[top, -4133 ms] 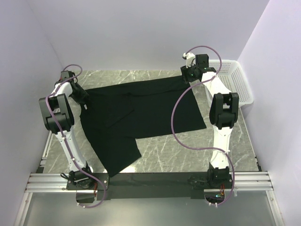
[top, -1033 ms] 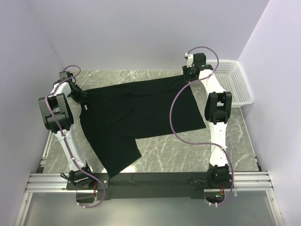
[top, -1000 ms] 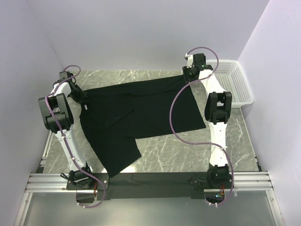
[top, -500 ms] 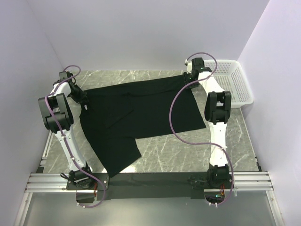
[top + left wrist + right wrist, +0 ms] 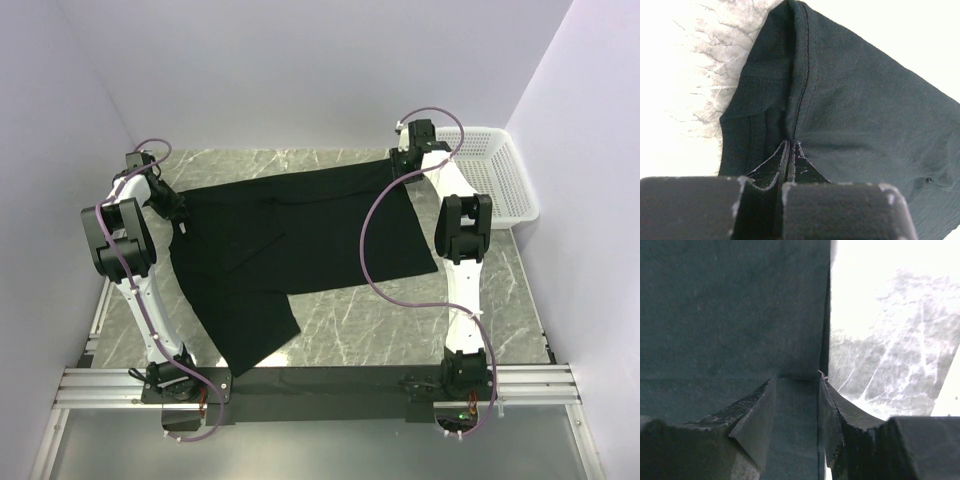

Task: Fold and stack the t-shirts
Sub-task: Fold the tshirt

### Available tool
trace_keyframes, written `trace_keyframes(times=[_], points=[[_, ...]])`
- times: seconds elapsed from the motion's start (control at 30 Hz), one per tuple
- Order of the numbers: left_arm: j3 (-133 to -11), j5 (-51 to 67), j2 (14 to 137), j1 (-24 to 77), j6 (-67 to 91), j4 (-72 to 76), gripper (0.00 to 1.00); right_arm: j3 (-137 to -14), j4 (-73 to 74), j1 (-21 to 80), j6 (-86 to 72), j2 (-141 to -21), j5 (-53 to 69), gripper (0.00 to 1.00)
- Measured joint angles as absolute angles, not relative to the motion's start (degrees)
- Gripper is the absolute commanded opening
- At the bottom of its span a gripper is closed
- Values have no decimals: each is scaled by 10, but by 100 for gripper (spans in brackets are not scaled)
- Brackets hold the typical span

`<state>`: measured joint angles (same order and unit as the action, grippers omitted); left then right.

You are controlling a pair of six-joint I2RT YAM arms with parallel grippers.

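The black t-shirt (image 5: 300, 240) lies spread across the tabletop (image 5: 400, 320), marble showing along its near and right edges. The left hand (image 5: 790, 145) pinches its shoulder seam; the right hand (image 5: 797, 380) straddles the far-right hem, fingers parted. A white basket (image 5: 497, 180) stands beyond

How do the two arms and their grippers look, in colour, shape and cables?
The left arm and the right arm both have white links with bulky black joint housings. A thin purple cable loops loosely along each arm. The left gripper and the right gripper have black wedge-shaped fingers that taper to thin tips, with pale scuffed edges.
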<state>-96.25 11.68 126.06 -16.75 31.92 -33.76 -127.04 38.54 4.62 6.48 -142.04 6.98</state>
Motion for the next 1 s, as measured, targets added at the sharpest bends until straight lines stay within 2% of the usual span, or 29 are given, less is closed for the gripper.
trace_keyframes(times=[0.43, 0.73, 0.87, 1.0], points=[[-962, 117, 1261, -168, 319, -338, 1, -1284, 376, 46, 53, -1447, 64, 43], [-962, 117, 1261, -168, 319, -339, 1, -1286, 372, 46, 52, -1447, 65, 20], [-962, 117, 1261, -168, 319, -339, 1, -1286, 362, 43, 55, -1447, 64, 6], [-962, 117, 1261, -168, 319, -340, 1, -1274, 340, 42, 63, -1447, 59, 0]])
